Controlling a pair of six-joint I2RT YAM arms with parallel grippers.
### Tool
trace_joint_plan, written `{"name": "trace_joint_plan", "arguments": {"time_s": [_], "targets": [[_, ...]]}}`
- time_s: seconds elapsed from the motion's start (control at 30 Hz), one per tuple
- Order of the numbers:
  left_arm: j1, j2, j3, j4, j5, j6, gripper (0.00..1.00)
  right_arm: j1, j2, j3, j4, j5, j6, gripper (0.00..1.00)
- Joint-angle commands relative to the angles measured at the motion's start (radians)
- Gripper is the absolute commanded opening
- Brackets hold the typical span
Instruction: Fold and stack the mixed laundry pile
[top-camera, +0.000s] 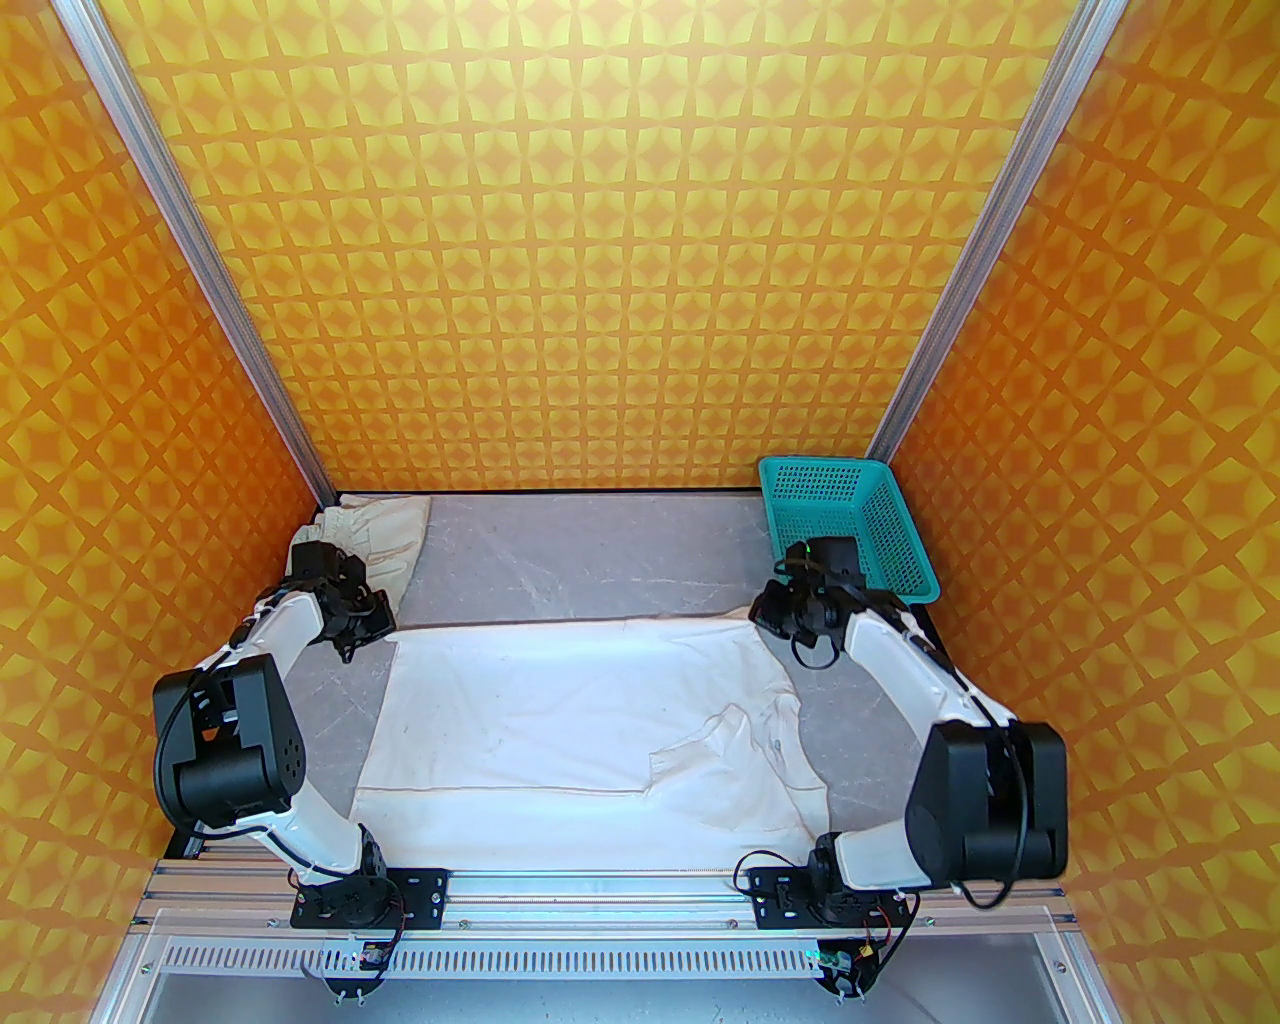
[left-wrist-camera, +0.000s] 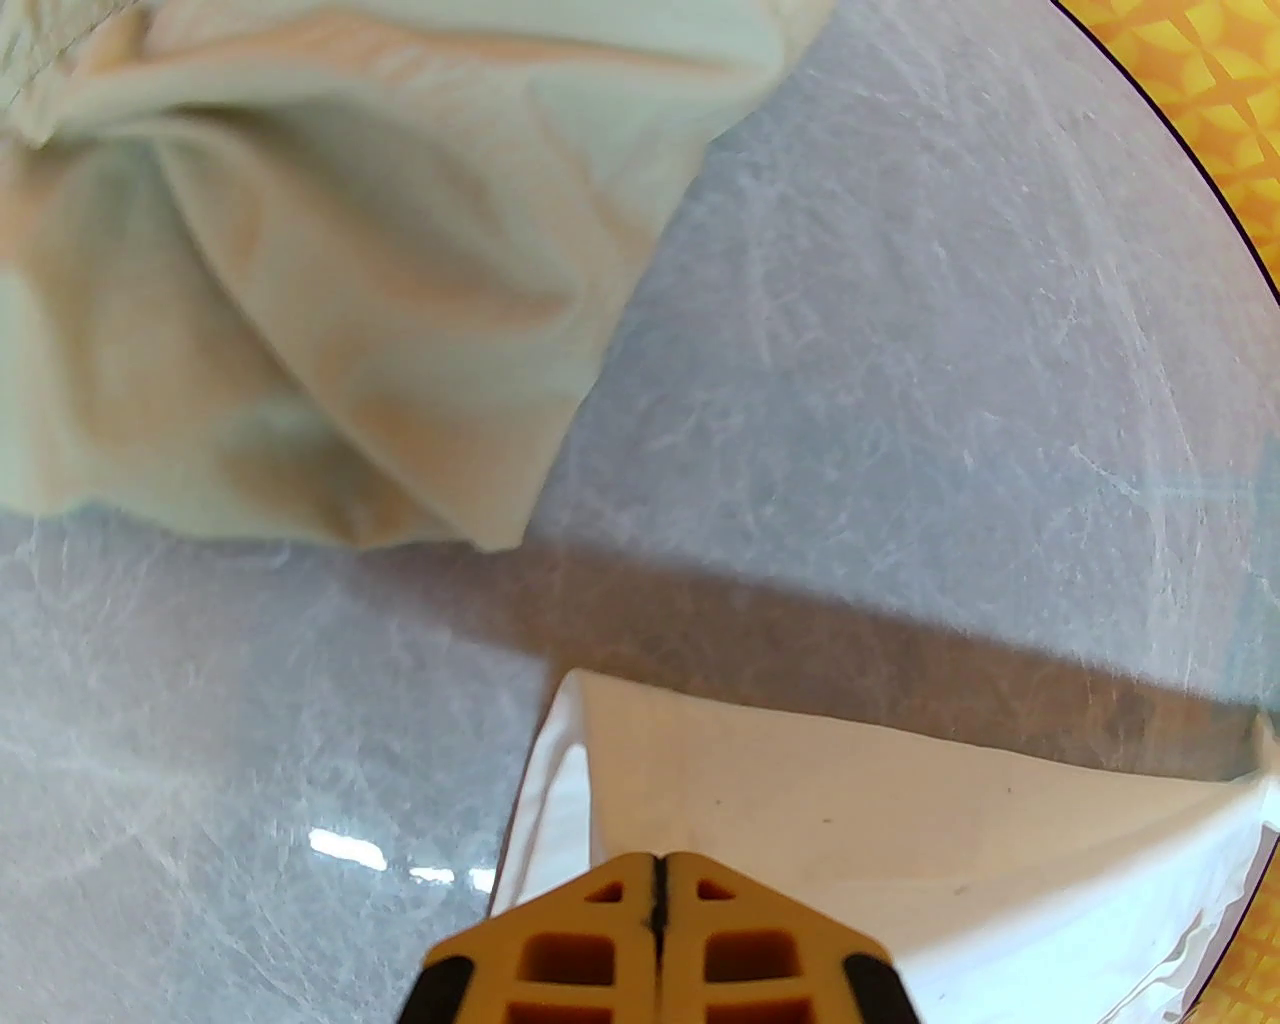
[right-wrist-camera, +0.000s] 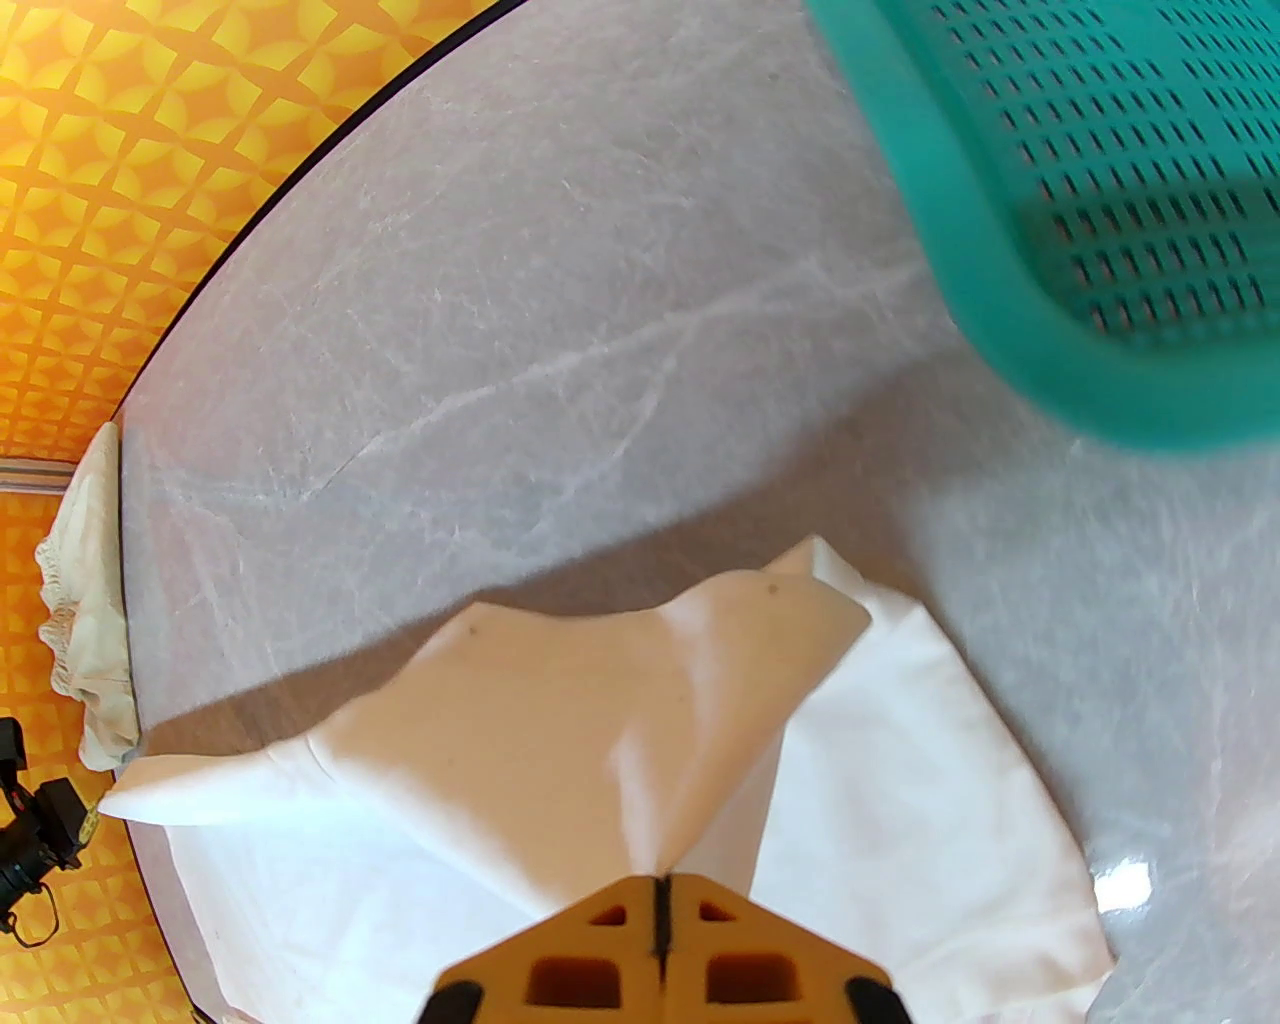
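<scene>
The white long-sleeved shirt (top-camera: 560, 720) lies spread over the near half of the table, a sleeve folded across its right part. My left gripper (top-camera: 368, 640) is shut on its far left corner, and the wrist view shows the cloth (left-wrist-camera: 850, 800) rising into the closed tips (left-wrist-camera: 658, 868). My right gripper (top-camera: 778, 628) is shut on the far right corner; there the shirt (right-wrist-camera: 560, 720) peaks up into the closed fingers (right-wrist-camera: 660, 885). Both corners are lifted, with a shadow beneath. The beige-cream piece (top-camera: 385, 535) lies bunched at the far left corner, just beyond the left gripper (left-wrist-camera: 350, 280).
A teal mesh basket (top-camera: 880, 530) stands at the far right corner, close behind the right wrist (right-wrist-camera: 1100, 200). Bare grey marble table (top-camera: 600, 560) stretches between the beige piece and the basket. Orange patterned walls close in the back and both sides.
</scene>
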Motion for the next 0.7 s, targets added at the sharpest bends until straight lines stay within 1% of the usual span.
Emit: {"name": "trace_joint_plan", "arguments": {"time_s": [0.0,0.13,0.33,0.67], "targets": [[0.014,-0.043,-0.033,0.038,0.017,-0.032,0.00,-0.021,-0.066,-0.060,0.041,-0.025,0.027,0.00],[0.025,-0.079,-0.077,0.049,0.016,-0.063,0.00,-0.056,-0.134,-0.147,0.057,-0.042,0.047,0.00],[0.026,-0.146,-0.144,0.050,0.026,-0.096,0.00,-0.058,-0.204,-0.218,0.105,-0.088,0.088,0.00],[0.051,-0.224,-0.254,0.054,0.008,-0.134,0.00,-0.067,-0.314,-0.314,0.087,-0.078,0.102,0.00]]}}
